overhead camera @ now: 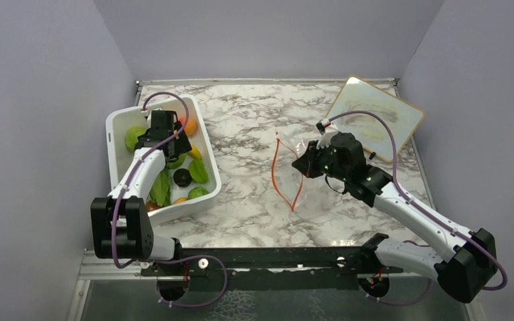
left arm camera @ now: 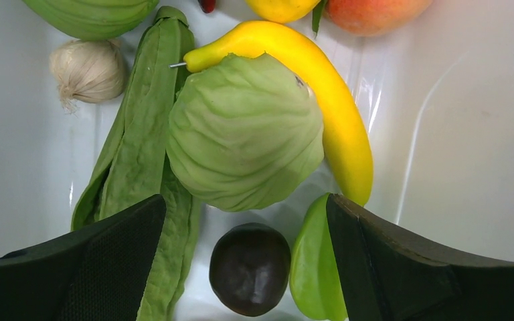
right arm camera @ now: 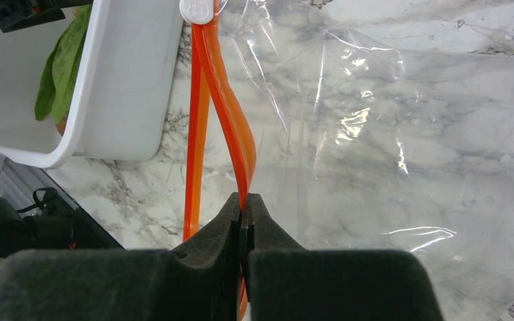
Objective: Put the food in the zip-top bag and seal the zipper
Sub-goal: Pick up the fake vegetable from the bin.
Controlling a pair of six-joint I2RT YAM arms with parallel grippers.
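- The left gripper is spread wide and empty. It hangs in the tub with a cabbage centred between its fingers, so the cabbage is judged to be the pick.
- For a sure hold, the fingers are best lowered straight down either side of the cabbage's widest part, and closed only once they are well below its crown.
- A yellow piece touches the cabbage on one side and a pod lies against the other. Care is needed so that neither is pinched or dragged along.
- The right gripper is clenched on one lip of the zipper. The bag hangs from that gripper down to the tabletop, apart from the tub, and its mouth is pulled open.
- That lip is best held firm and raised, so that an open mouth is met when food is brought over.
- The food is all seen in the tub; none is seen in the bag.
- Counted around the scene: two grippers, one bag, one zipper with one white slider, one tub and one board.
- Counted in the left wrist view:
  - two cabbages, one cut off by the edge
  - one garlic
  - one pod, possibly two overlapped
  - two yellow pieces
  - one dark piece
  - one bright green piece
  - one orange piece
- The full total cannot be told, since the arm hides part of the tub.
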